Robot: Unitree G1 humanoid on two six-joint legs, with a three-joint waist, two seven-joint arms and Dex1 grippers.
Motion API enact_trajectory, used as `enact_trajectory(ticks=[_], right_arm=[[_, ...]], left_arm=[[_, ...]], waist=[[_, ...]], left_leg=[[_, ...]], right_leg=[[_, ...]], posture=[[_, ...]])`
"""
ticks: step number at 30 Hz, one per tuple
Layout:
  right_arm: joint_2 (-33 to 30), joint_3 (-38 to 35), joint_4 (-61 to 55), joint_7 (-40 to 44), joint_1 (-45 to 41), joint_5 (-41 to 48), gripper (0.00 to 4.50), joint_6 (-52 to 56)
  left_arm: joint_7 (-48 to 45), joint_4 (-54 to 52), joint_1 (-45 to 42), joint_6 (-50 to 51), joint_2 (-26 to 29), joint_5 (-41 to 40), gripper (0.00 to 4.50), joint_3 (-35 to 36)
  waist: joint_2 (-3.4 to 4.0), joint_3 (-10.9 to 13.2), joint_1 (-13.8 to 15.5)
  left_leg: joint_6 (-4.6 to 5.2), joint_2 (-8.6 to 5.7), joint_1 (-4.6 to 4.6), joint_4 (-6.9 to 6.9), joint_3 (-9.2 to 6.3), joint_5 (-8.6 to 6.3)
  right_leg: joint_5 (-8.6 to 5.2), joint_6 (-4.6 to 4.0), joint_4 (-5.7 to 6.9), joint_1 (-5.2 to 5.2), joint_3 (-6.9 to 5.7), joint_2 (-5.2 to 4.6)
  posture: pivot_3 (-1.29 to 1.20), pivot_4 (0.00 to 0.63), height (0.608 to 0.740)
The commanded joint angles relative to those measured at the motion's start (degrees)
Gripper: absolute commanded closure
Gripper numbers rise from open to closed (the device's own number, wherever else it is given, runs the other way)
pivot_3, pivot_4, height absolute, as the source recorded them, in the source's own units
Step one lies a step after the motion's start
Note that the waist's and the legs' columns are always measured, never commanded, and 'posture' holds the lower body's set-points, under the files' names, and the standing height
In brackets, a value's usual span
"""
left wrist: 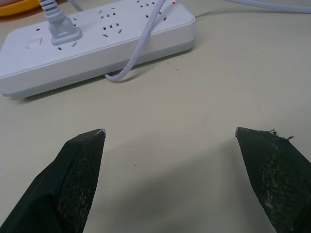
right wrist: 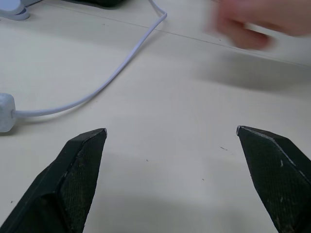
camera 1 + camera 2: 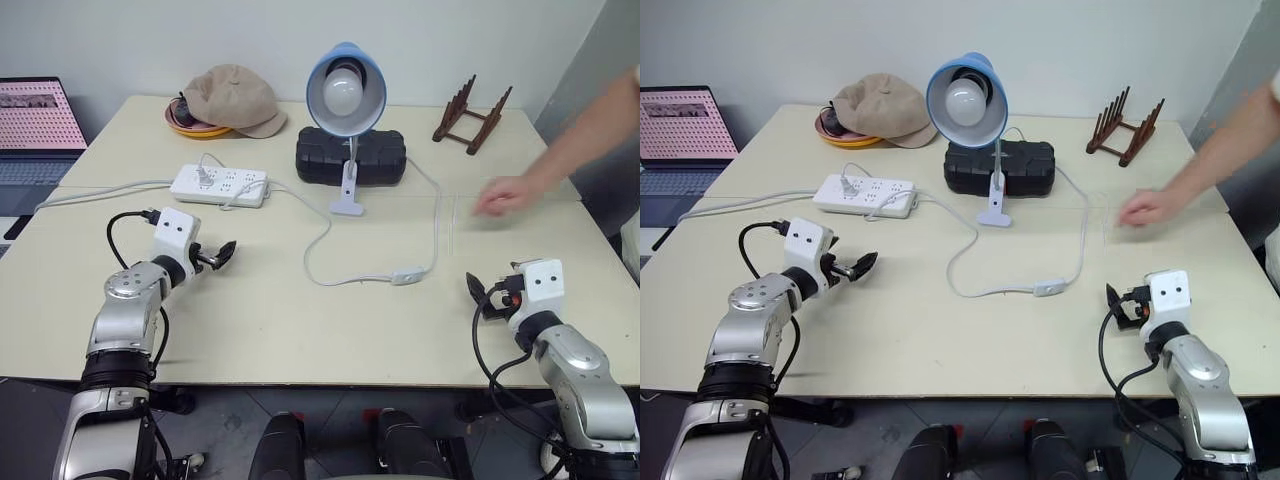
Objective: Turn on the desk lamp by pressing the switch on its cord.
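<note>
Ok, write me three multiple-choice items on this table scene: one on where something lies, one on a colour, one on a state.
1. Where does the small white inline switch lie?
A. On the bare tabletop between the two grippers
B. On top of the white multi-socket power strip
C. Under the beige cap

2. What colour is the round shade of the clip-base desk lamp?
A. Red
B. Light blue
C. Black

3. How do the two black-fingered grippers stand?
A. Both shut on the thin white cord
B. Left shut, right open
C. Both open and holding nothing

Answers: 1 A, the switch sits on the cord on open table, nearer the right gripper. 2 B, the shade around the white bulb is light blue. 3 C, the left gripper and the right one show fingers spread wide over bare table.
</note>
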Motion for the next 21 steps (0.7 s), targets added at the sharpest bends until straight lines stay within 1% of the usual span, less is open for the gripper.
enact_trajectory(ticks=[1, 4, 6, 9, 11, 14, 17, 21], right_arm=[[-0.6, -1.2, -2.2, 0.3, 0.0, -0.4, 0.0, -1.1], [-2.5, -0.5, -2.1, 2.6, -0.5, -0.5, 0.0, -1.1], [-6.2, 0.8, -1.9, 8.1, -1.8, 0.4, 0.0, -1.2], [-12.6, 3.6, -1.0, 19.5, -4.7, 3.6, 0.0, -1.5], [-17.9, 6.0, 2.2, 29.0, -8.9, 5.2, 0.0, -1.6], [-23.0, 10.8, 9.2, 41.0, -17.0, 5.7, 0.0, -2.2], [-25.1, 17.3, 19.3, 52.2, -27.4, 3.7, 0.0, -4.2], [-23.3, 23.3, 32.0, 59.8, -37.4, -0.7, 0.0, -10.4]], left_arm=[[-0.8, -1.5, -1.2, 0.1, 1.3, -0.3, 0.03, 0.4], [-2.2, -2.6, -0.7, 0.3, 1.9, -0.3, 0.03, 0.0], [-4.7, -4.4, -0.8, 1.2, 2.9, -1.0, 0.03, -0.3], [-12.1, -10.6, -0.4, 3.8, 4.9, -3.4, 0.03, -2.4], [-18.3, -17.5, 0.1, 6.3, 6.2, -6.3, 0.03, -4.8], [-22.5, -25.3, -0.4, 9.8, 6.0, -9.9, 0.03, -7.4], [-25.7, -33.8, -0.6, 13.8, 5.0, -13.9, 0.03, -11.0], [-28.3, -40.4, 0.1, 16.4, 4.9, -16.0, 0.03, -14.9]], waist=[[0.0, 0.0, 0.0], [0.0, 0.0, 0.0], [0.01, 0.0, 0.0], [0.0, 0.0, 0.0], [0.0, 0.0, -0.1], [0.01, 0.0, -0.1], [-0.01, 0.1, -0.2], [-0.01, 0.1, -0.3]], left_leg=[[0.0, 0.0, 0.0, 0.0, 0.0, 0.0], [0.0, 0.0, 0.0, 0.0, 0.0, 0.0], [0.0, 0.0, 0.0, 0.0, 0.01, 0.0], [0.0, 0.0, -0.01, 0.0, 0.05, 0.0], [0.0, 0.0, -0.01, -0.01, 0.06, 0.0], [0.0, -0.01, -0.01, -0.02, 0.14, -0.01], [0.0, -0.02, -0.02, -0.01, 0.17, -0.01], [0.01, -0.02, -0.08, -0.04, 0.18, -0.02]], right_leg=[[0.0, 0.0, 0.0, 0.0, 0.0, 0.0], [0.0, 0.0, 0.0, 0.0, 0.0, 0.0], [0.0, 0.0, -0.01, 0.0, 0.0, -0.01], [0.0, 0.0, -0.04, -0.02, 0.02, -0.03], [0.0, -0.01, -0.05, -0.02, 0.02, -0.04], [-0.01, -0.01, -0.14, 0.0, 0.01, -0.13], [-0.01, 0.0, -0.19, 0.0, 0.01, -0.13], [-0.02, 0.01, -0.21, -0.05, 0.01, -0.1]], posture=[[0.0, 0.15, 0.74], [0.0, 0.15, 0.74], [0.0, 0.15, 0.74], [0.0, 0.15, 0.74], [0.0, 0.15, 0.74], [0.0, 0.15, 0.74], [0.0, 0.15, 0.74], [0.0, 0.15, 0.74]])
